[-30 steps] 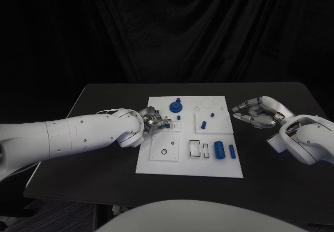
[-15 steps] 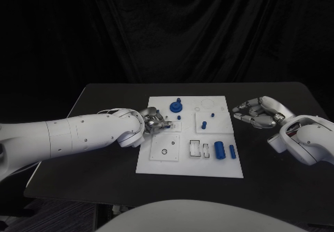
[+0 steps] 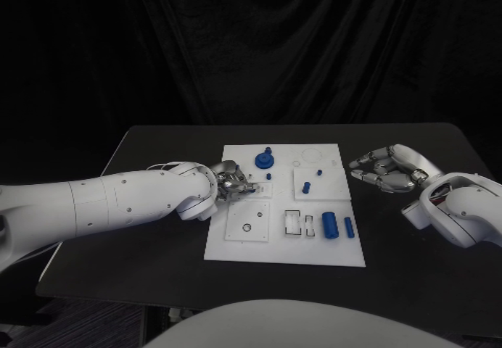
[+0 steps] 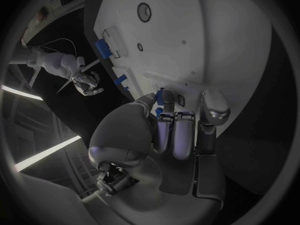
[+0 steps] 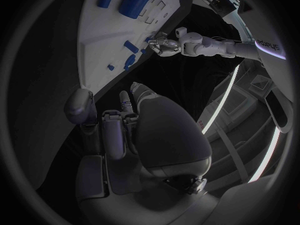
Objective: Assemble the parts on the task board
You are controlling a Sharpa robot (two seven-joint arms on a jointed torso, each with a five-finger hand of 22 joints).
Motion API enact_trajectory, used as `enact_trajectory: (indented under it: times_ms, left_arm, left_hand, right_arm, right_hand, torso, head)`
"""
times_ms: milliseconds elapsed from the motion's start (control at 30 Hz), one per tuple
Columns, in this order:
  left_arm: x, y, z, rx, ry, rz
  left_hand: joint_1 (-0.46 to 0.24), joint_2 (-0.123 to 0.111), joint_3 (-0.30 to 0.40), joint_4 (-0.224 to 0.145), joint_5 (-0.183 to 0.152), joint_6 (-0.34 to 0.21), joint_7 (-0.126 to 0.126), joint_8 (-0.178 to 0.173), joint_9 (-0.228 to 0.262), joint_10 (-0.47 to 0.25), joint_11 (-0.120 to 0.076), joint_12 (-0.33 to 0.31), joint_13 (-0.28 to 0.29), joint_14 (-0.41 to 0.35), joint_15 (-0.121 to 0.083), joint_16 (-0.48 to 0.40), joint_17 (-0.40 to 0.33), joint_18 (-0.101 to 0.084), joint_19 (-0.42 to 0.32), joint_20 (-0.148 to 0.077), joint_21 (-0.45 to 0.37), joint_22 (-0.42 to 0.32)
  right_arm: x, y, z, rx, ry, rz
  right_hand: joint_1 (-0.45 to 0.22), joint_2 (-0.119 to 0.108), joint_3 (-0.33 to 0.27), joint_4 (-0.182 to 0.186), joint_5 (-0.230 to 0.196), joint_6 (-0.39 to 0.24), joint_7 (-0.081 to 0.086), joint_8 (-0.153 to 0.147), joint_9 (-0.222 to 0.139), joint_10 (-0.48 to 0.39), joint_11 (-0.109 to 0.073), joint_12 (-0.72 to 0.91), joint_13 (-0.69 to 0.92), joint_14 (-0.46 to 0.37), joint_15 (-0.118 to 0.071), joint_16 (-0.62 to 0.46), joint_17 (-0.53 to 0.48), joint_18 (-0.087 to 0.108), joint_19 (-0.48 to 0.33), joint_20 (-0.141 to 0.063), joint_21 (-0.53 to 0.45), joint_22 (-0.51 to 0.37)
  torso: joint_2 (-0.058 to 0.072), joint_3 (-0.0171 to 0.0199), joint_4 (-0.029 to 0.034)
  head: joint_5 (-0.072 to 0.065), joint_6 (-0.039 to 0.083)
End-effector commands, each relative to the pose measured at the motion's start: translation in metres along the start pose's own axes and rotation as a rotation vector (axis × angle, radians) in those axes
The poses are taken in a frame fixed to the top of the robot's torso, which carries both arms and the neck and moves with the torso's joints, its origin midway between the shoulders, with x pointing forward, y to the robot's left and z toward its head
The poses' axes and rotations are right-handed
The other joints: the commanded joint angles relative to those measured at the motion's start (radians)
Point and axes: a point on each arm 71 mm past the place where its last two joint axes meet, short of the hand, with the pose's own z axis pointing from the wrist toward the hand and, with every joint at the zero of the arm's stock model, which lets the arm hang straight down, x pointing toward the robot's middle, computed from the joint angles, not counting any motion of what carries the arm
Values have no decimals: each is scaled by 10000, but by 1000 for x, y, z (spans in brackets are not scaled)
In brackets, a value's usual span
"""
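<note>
Black rectangular table (image 3: 157, 268) carries one white rectangular task board (image 3: 284, 250), lying at mid-table with its long side running from the far edge toward the near edge.

My left arm, white (image 3: 99, 206), reaches in over the table's left side. My left silver hand (image 3: 232, 181) sits over the board's left edge, about midway along it. Its fingers are curled in on a small blue piece (image 4: 160, 97); in the left wrist view that piece shows between the fingertips, right against the board. Most of it is hidden, so its shape is unclear.

My right silver hand (image 3: 385, 168) lies just off the board's right edge, toward the far corner, above bare table. Its fingers are bent inward and apart, with nothing in them.

Blue parts I can count on the board in the head view: more than six.
- one large round knob-like piece (image 3: 265, 159) near the far edge
- two cylinders lying side by side near the right edge, one thick (image 3: 329, 225), one thin (image 3: 348, 228)
- several small pegs: (image 3: 270, 176), (image 3: 318, 172), (image 3: 307, 188)

Two small rectangular white slots (image 3: 300, 222) lie left of the thick cylinder. Two dark rings sit on the left part toward the near edge. A faint circle outline (image 3: 312, 154) near the far edge is hard to make out.
</note>
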Motion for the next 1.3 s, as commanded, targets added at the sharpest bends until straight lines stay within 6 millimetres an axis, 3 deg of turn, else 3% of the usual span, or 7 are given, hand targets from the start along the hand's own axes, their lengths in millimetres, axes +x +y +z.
enact_trajectory:
  times_ms: [33, 367, 533, 567, 767, 1067, 1300]
  left_arm:
    - [4, 3, 0, -133, 233, 59]
    - [5, 2, 1, -203, 207, 50]
    - [5, 2, 1, -202, 251, 63]
    - [5, 2, 1, -202, 260, 66]
    - [7, 1, 0, -170, 413, 111]
    - [7, 2, 1, -208, 506, 145]
    - [7, 3, 1, -316, 512, 157]
  left_hand:
    - [71, -69, 236, -131, 102, -41, -34, -40, -20, 630, -61, -30, 2325, 537, -74, -11, 1025, 76, 15, -64, -50, 23]
    - [89, -214, 880, -413, 70, -53, -28, -62, -28, 636, -60, -25, 2328, 536, -83, -16, 1008, 70, 44, -69, -66, 79]
    - [-265, -303, 1029, -314, -656, -12, 7, -28, 0, 632, -30, -32, 2320, 533, -59, -24, 987, 62, 70, -50, -82, 124]
    - [-273, -305, 1028, -310, -669, -12, 8, -28, 1, 632, -29, -32, 2320, 534, -59, -23, 989, 62, 70, -50, -84, 125]
    - [-924, -443, 585, 136, -1351, 27, 67, -31, 4, 641, 21, -23, 2324, 542, -20, -14, 1002, 55, 104, -15, -97, 183]
    - [-1502, -490, -159, 682, -1646, 69, 112, -83, -33, 626, 60, -39, 2309, 538, 12, -23, 976, 57, 129, 16, -146, 231]
    - [-1919, -384, -867, 1190, -2139, 94, 124, -158, -95, 622, 75, -43, 2305, 542, 25, -20, 977, 63, 150, 31, -210, 275]
  right_arm:
    - [1, -1, -1, 76, 8, 19]
    - [1, -1, -1, 79, 11, 23]
    - [1, -1, -1, 93, 16, 24]
    - [1, -1, -1, 94, 17, 24]
    - [1, -1, -1, 95, 32, 25]
    - [1, -1, -1, 105, 52, 27]
    - [1, -2, -1, 118, 73, 31]
  right_hand:
    - [27, -95, 31, -52, 57, 2, 25, 20, -16, 274, 33, -56, 1889, 498, 73, -59, 1264, 63, -91, 0, -49, 1209]
    - [81, -100, 63, -105, 97, -2, 25, 22, -26, 278, 32, -54, 1893, 499, 71, -58, 1265, 64, -91, -1, -50, 1210]
    - [97, -103, 73, -121, 110, -3, 27, 23, -29, 273, 32, -56, 1888, 499, 70, -58, 1265, 67, -98, -1, -63, 1206]
    - [97, -103, 73, -121, 110, -3, 27, 23, -29, 273, 32, -56, 1888, 499, 70, -58, 1265, 67, -98, -1, -63, 1206]
    - [104, -106, 77, -129, 117, -4, 28, 23, -30, 273, 32, -56, 1889, 497, 70, -60, 1260, 67, -99, -1, -65, 1206]
    - [104, -106, 77, -129, 117, -4, 28, 23, -30, 273, 32, -56, 1889, 497, 70, -60, 1260, 67, -99, -1, -65, 1206]
    - [112, -110, 83, -140, 131, -5, 31, 24, -33, 272, 34, -56, 1888, 492, 70, -67, 1248, 71, -106, -1, -79, 1202]
  torso:
    - [2, -6, 1]
    - [0, -7, 4]
    - [-2, -3, 7]
    - [-2, -3, 7]
    - [1, -4, -2]
    - [-8, -1, -2]
    - [-2, -9, -8]
  head:
    - [-1, 2]
    - [-2, 2]
    - [5, 2]
    - [5, 2]
    - [16, 2]
    - [27, 2]
    - [34, 2]
